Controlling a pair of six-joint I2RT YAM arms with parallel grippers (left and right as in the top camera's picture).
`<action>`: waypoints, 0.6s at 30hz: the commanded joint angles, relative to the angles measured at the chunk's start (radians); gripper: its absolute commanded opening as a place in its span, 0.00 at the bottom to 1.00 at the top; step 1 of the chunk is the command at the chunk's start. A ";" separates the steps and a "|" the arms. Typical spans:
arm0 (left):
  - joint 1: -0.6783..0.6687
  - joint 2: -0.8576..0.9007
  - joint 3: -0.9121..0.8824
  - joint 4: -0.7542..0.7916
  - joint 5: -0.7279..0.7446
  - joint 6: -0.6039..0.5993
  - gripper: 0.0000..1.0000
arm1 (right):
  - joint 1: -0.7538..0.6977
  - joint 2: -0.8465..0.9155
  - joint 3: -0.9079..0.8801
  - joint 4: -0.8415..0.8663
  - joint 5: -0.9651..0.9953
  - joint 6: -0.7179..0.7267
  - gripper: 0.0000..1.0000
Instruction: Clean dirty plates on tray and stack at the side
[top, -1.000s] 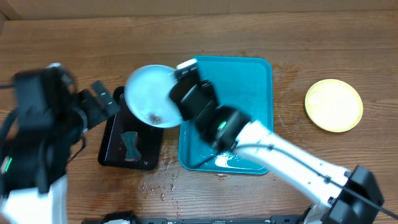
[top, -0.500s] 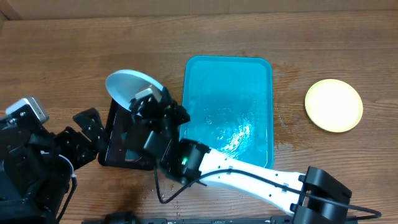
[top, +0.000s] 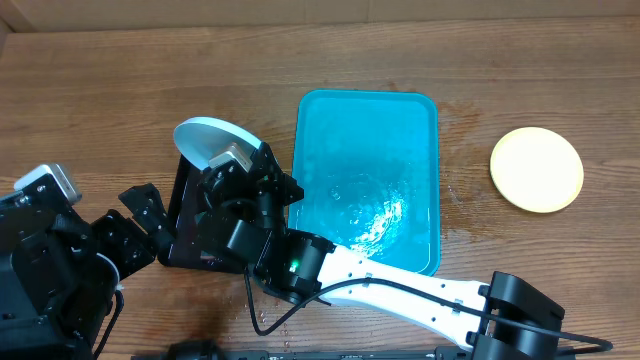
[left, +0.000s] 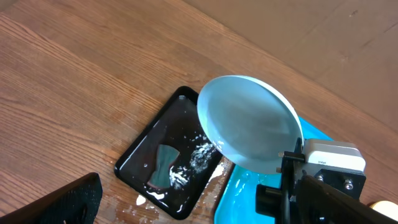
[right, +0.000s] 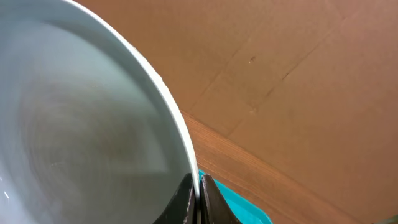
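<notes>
My right gripper is shut on the rim of a pale mint-white plate and holds it tilted on edge above the far end of the black tray. The plate fills the left half of the right wrist view and shows in the left wrist view. The turquoise tray lies wet at the middle, with no plates on it. A pale yellow plate lies flat at the right. My left gripper is open and empty, left of the black tray.
The small black tray holds water and a dark teal scrap. Water is spilled on the wood near the front of both trays. A cardboard wall runs along the far edge.
The right arm swung left, carrying the plate from the turquoise tray's left edge to over the black tray and tipping it steeply. The left arm drew back toward the front left.
</notes>
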 joint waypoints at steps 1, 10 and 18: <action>0.006 0.001 0.012 0.001 -0.018 -0.002 1.00 | -0.002 -0.021 0.013 0.010 0.027 0.000 0.04; 0.006 0.001 0.012 0.001 -0.018 -0.002 1.00 | -0.065 -0.021 0.014 -0.051 -0.060 0.216 0.04; 0.006 0.001 0.012 0.001 -0.018 -0.002 1.00 | -0.407 -0.267 0.076 -0.451 -0.971 0.526 0.04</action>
